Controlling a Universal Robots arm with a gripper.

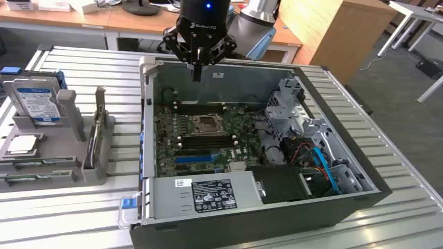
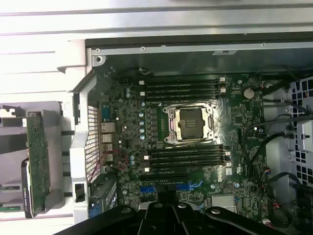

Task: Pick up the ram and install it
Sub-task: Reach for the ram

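My gripper [image 1: 197,77] hangs shut over the back part of the open computer case [image 1: 229,70], with nothing visibly between its fingers. In the wrist view the gripper [image 2: 165,210] sits above the motherboard [image 2: 230,122], near the lower black memory slots [image 2: 188,156]. Thin green ram sticks [image 1: 31,165] lie in the grey holder [image 1: 69,176] at the exterior view's left, well apart from the gripper. Their green ends [image 2: 9,186] peek in beside the case. The upper memory slots [image 2: 183,88] and the CPU socket [image 2: 190,122] look empty.
The grey holder also carries a hard drive [image 1: 38,104], a silver processor chip [image 1: 21,145] and an upright green card [image 2: 38,161]. Inside the case are a blue slot [image 1: 194,158], a power supply [image 1: 207,194], cables [image 1: 318,161] and a drive cage [image 1: 287,104]. A wooden cabinet [image 1: 332,36] stands behind.
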